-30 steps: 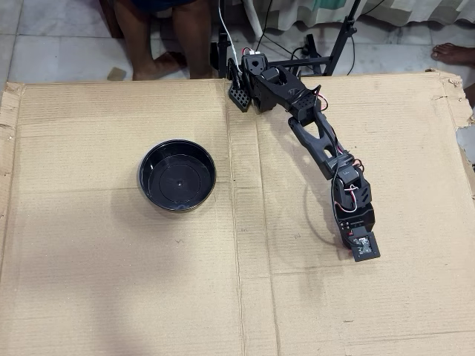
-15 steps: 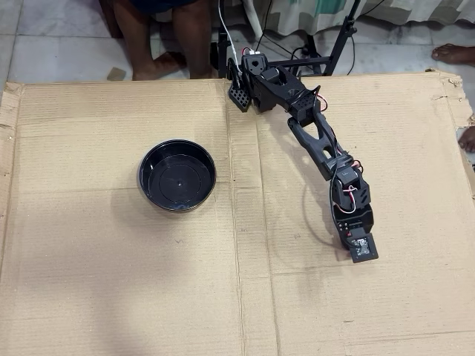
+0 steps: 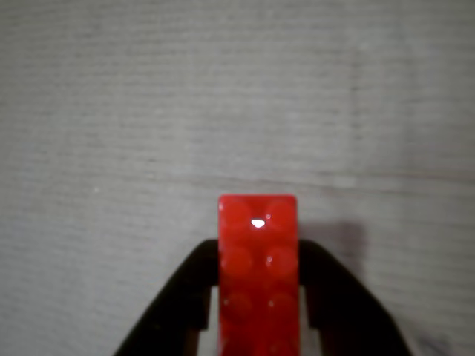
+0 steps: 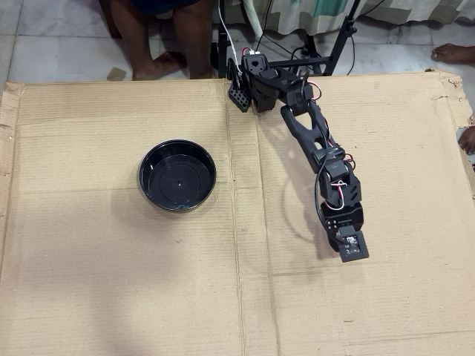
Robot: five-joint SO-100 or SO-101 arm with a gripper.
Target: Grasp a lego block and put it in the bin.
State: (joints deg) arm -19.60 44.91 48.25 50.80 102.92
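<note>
- lego block (image 3: 258,274) sits right between the jaws in the wrist view, one black finger touching each long side; jaws clenched on it.
- Long axis of the block runs straight out along the fingers, away from the wrist camera; studded face toward the camera, far end sticking out past the fingertips.
- Whether the block is lifted or resting on the tabletop (image 4: 111,282) can't be told from the wrist view; only corrugated cardboard shows behind it, plus a soft shadow to the block's right.
- Overhead view: block itself not visible, hidden under the gripper (image 4: 349,248) at the arm's far end.
- bin (image 4: 177,176) is well apart from the jaws, off to the left and a bit up in the overhead view; looks empty, just glossy black bottom.
- Judgement: grasp looks done, carry step comes next; the move needs the jaws swung left across the cardboard crease toward the bin, with nothing in between.
- Risk guess: smooth sides, narrow contact, so the block could slip if tilted.
</note>
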